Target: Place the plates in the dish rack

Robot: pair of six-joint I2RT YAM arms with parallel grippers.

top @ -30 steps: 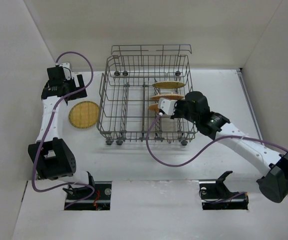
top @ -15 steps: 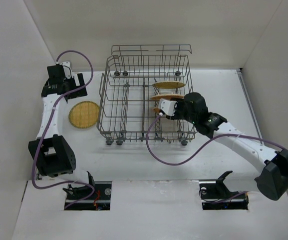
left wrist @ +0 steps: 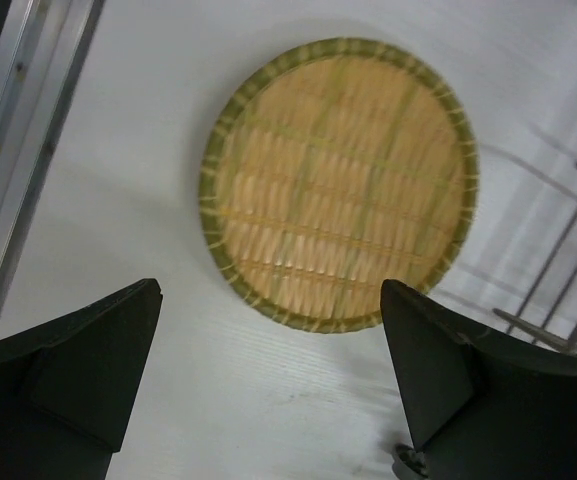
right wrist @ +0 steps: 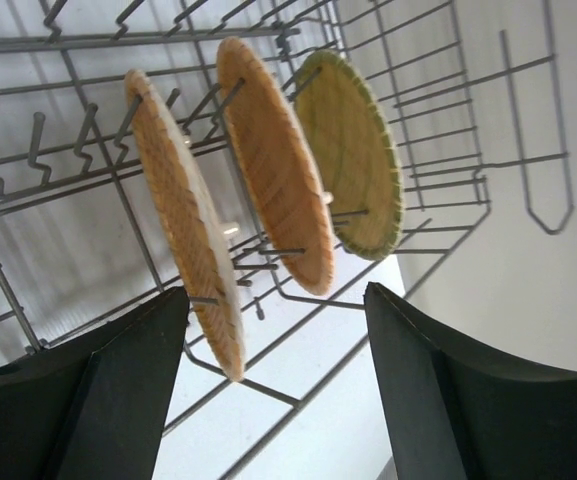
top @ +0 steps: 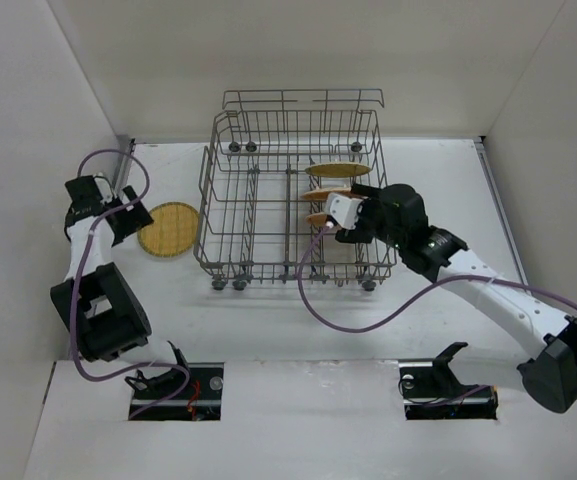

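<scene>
Three woven plates stand on edge between the tines of the grey wire dish rack (top: 208, 190): a green-rimmed one (right wrist: 353, 150), a middle one (right wrist: 273, 160) and the nearest (right wrist: 183, 230). My right gripper (right wrist: 276, 295) is open just in front of them, nothing between its fingers; in the top view it (top: 332, 224) hangs over the rack's right half. A fourth plate (top: 168, 230) lies flat on the table left of the rack. My left gripper (top: 131, 218) is open beside it, and the plate (left wrist: 338, 185) lies just beyond the fingertips.
The rack's raised back rail (top: 303, 95) stands towards the rear wall. White walls close in on the left and right. A metal strip (left wrist: 28, 130) runs along the table's left edge next to the left gripper. A purple cable (top: 368, 310) loops in front of the rack.
The right gripper has opened and let go of the nearest plate, which now stands in the rack. The left arm has swung from the back left down to the flat plate.
</scene>
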